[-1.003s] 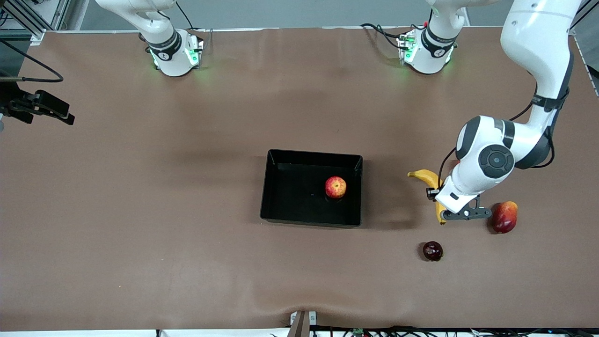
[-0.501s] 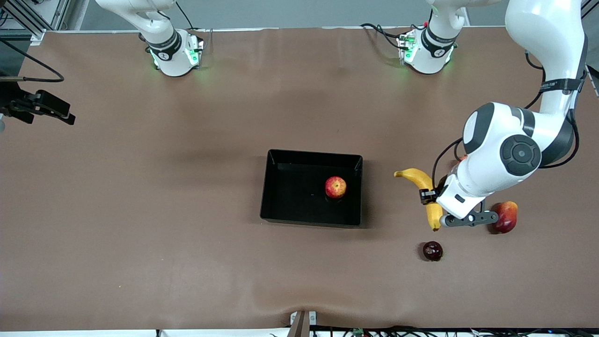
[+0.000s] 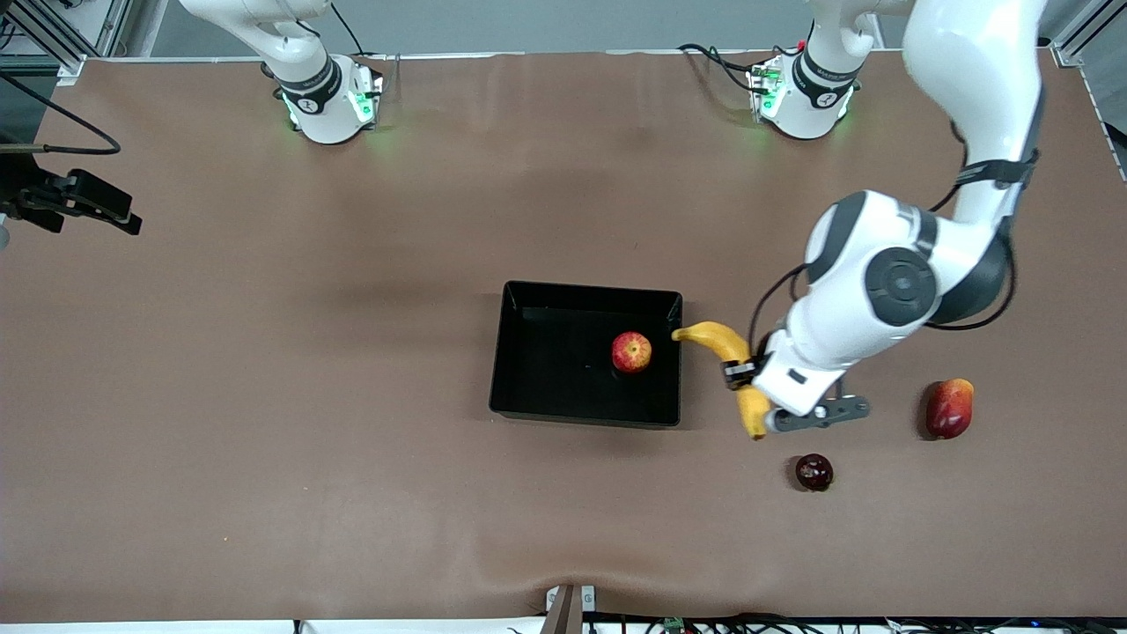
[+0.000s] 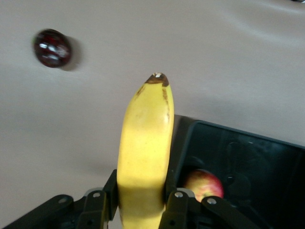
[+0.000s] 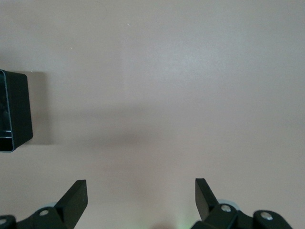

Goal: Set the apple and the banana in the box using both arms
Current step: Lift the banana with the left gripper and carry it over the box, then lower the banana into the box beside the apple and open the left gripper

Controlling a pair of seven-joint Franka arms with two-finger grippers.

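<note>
A curved yellow banana (image 3: 715, 338) hangs in the air with my left gripper (image 3: 744, 377) shut on its middle. One tip reaches the wall of the black box (image 3: 585, 288) at the left arm's end. In the left wrist view the banana (image 4: 145, 138) fills the gap of the left gripper (image 4: 141, 188), with the box (image 4: 248, 138) beside it. The red and yellow apple (image 3: 631, 352) lies inside the box and shows as the apple (image 4: 202, 183) past the banana. My right gripper (image 5: 141, 188) stands open over bare table, with a corner of the box (image 5: 16, 109) at the side of its view.
A dark red plum (image 3: 813, 472) lies nearer to the front camera than the banana. An elongated red-yellow fruit (image 3: 949, 408) sits toward the left arm's end. A black device (image 3: 75, 198) juts in at the right arm's end.
My left arm has carried the banana from beside the red-yellow fruit toward the box, so its tip now reaches the box's wall. The apple and my right gripper have not moved.
</note>
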